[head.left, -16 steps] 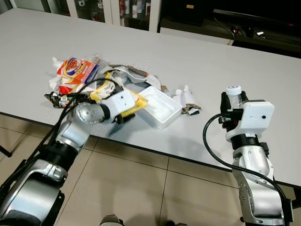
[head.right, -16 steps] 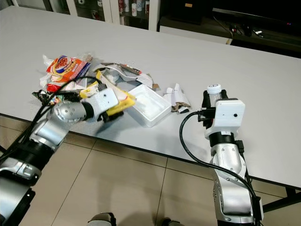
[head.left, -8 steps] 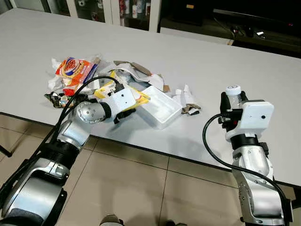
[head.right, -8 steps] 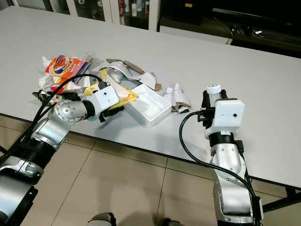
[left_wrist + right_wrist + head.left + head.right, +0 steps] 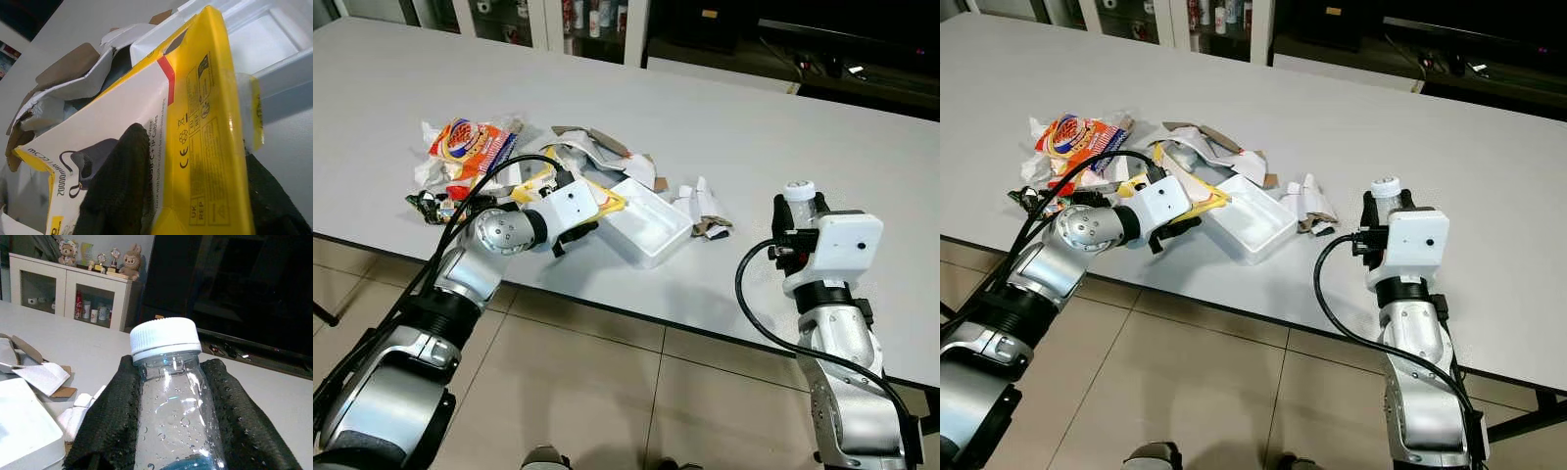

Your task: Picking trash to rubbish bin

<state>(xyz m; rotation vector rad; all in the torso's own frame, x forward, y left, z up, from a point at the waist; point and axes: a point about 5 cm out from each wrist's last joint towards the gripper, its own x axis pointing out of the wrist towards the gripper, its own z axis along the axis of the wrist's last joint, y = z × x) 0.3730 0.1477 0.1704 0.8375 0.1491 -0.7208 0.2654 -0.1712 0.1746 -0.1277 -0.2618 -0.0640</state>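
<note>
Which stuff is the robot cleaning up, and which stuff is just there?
For the job:
- yellow box, clamped in the left hand
- plastic bottle, clamped in the right hand
- snack wrapper
- white tray
- torn cardboard scraps

Just there:
- grey table
- TV
- cabinet with toys

Left gripper (image 5: 1197, 208) is clamped on a yellow box (image 5: 1203, 203) right beside the white tray (image 5: 1252, 219), in the trash pile on the grey table (image 5: 1332, 127). Right gripper (image 5: 1384, 210) holds a white-capped clear bottle (image 5: 1386, 192) upright, well apart from the pile.
</note>
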